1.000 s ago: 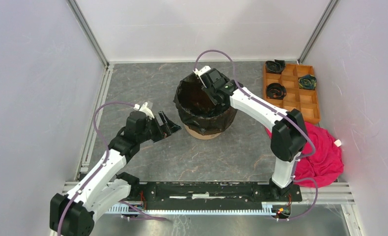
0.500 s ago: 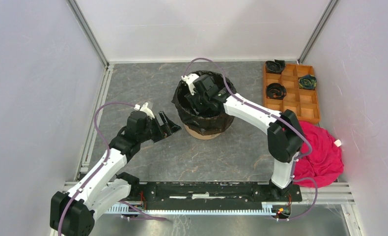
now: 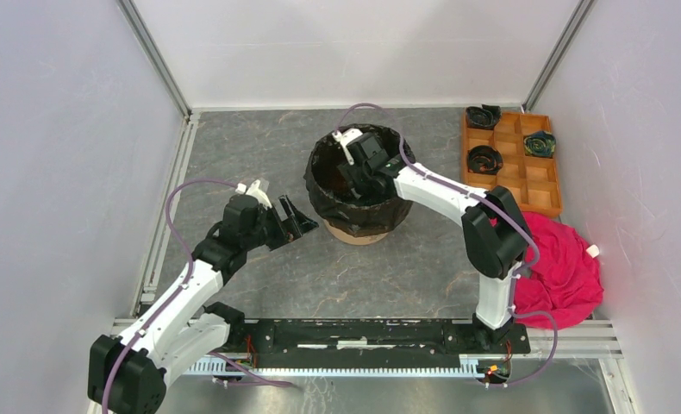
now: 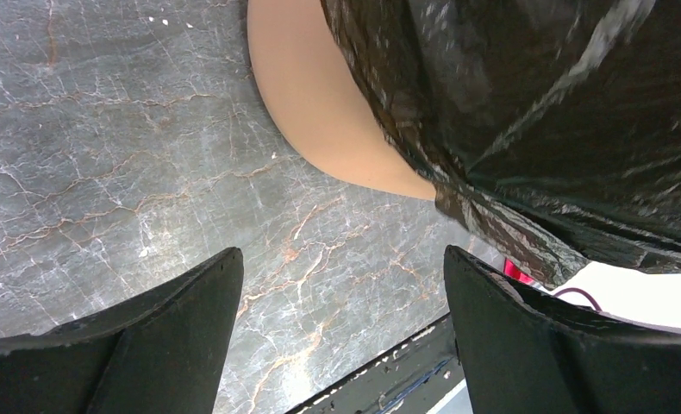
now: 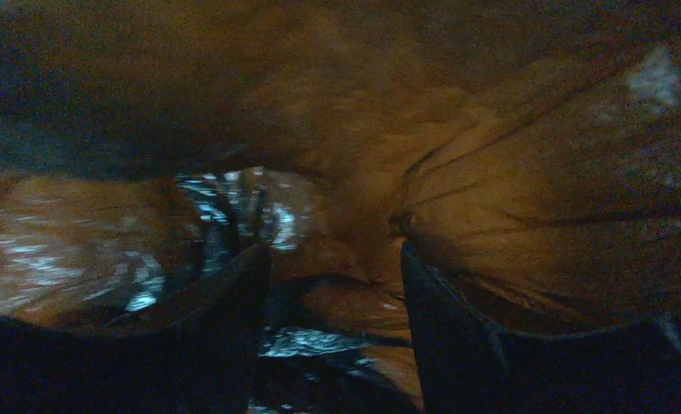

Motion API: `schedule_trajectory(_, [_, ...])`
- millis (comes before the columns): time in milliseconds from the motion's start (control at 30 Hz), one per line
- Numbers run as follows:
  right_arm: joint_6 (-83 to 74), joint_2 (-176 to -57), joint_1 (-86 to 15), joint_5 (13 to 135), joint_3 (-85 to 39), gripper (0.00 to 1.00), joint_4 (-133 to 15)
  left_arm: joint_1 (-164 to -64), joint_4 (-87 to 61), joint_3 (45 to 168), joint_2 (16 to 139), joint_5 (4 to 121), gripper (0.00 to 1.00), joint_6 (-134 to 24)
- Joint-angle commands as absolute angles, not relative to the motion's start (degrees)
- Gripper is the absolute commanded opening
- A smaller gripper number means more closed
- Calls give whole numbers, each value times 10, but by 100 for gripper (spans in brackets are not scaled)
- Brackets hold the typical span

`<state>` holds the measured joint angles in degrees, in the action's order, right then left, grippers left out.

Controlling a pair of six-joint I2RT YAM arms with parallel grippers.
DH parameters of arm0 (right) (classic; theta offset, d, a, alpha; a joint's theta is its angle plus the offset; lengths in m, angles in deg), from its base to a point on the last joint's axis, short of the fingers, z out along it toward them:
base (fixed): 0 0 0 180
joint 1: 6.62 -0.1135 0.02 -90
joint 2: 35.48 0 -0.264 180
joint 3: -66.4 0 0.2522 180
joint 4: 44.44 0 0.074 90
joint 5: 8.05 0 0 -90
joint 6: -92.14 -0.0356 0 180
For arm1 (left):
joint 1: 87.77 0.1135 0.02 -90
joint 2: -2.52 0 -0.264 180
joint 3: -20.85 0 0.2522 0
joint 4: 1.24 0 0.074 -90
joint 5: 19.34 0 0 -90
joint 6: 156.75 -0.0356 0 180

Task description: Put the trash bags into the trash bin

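The right arm [image 3: 440, 190] fills the mouth of the trash bin [image 3: 354, 233]. Inside, in dim light, the trash bag [image 5: 535, 198] seems to fold close round the right gripper [image 5: 333, 254]. Left of the bin, bare table [image 3: 259, 155] runs to the left gripper [image 3: 298, 220]. The red cloth [image 3: 570, 276] lies to the bin's right, well apart.

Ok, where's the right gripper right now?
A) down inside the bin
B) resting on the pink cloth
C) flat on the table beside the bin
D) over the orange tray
A: seen from above, the right gripper reaches down through the mouth of the bin, and its wrist camera shows only the black bag and the orange inner wall around it.
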<state>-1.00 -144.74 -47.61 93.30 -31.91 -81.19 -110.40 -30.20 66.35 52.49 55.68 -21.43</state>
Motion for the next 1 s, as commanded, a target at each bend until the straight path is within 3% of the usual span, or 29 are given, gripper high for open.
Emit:
schedule_trajectory(0, [17, -1438, -467, 1046, -335, 65, -836, -1106, -273, 659, 528, 553, 92, -210])
schedule_trajectory(200, [9, -1401, -489, 965, -383, 67, -860, -1106, -275, 664, 531, 552, 94, -210])
schedule_trajectory(633, [12, -1225, -510, 945, -377, 87, -914, -1121, -235, 636, 552, 540, 98, -192])
schedule_trajectory(967, [-6, -985, -513, 917, -161, 98, -823, -1140, -177, 610, 580, 549, 100, -169])
